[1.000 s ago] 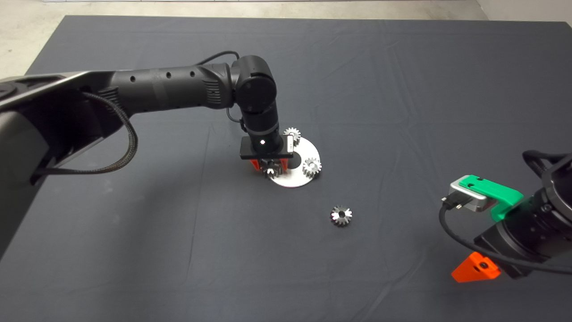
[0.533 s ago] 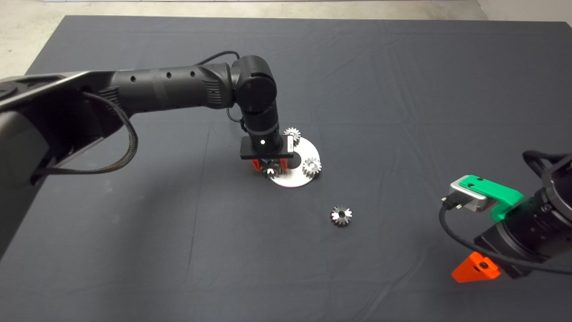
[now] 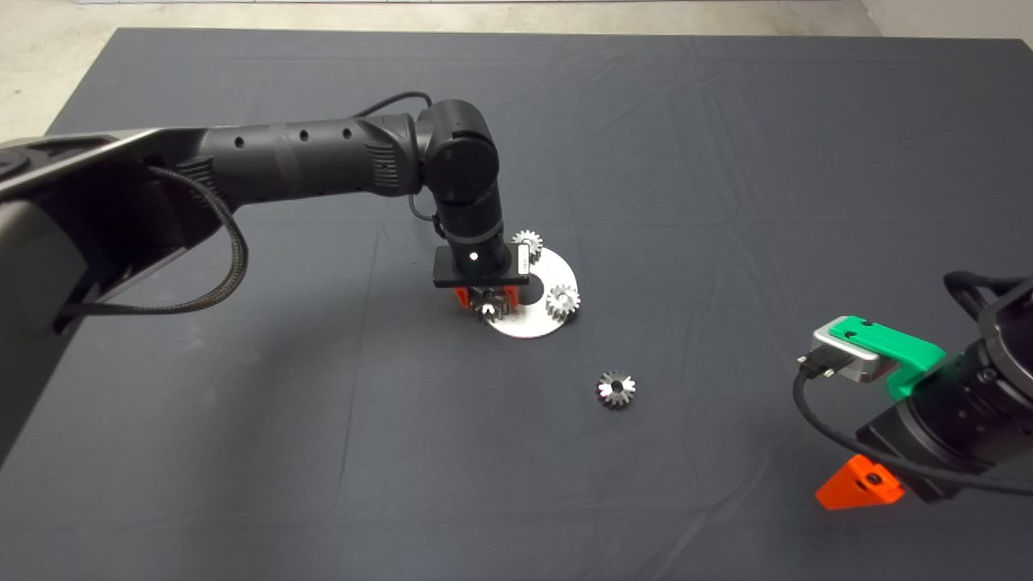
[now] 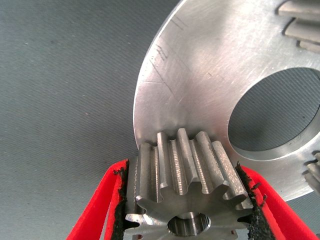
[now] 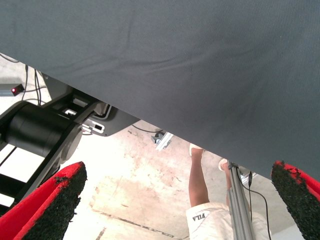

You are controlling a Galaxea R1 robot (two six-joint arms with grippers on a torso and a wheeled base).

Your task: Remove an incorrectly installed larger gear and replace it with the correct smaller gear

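Observation:
My left gripper [image 3: 487,300] [image 4: 185,200] is shut on the larger gear [image 3: 487,309] [image 4: 186,177], a pale steel gear with a round bore. Its red fingers [image 4: 102,205] press the teeth from both sides. The gear sits at the near left rim of a round silver plate [image 3: 539,324] [image 4: 200,75] with a big centre hole; whether it touches the plate is unclear. The smaller gear [image 3: 616,389], dark and shiny, lies flat on the mat, nearer than the plate and to its right. My right gripper [image 3: 858,482] [image 5: 175,205] waits open at the lower right edge.
Two paler small gears stand on the plate, one at its far rim [image 3: 527,240] [image 4: 300,25], one at its right rim [image 3: 562,301]. Past the mat's edge, the right wrist view shows the floor, a black robot base [image 5: 45,130] and a person's leg [image 5: 200,185].
The left gripper and its gear have shifted by only a hair. The right arm and the loose gear have stayed still.

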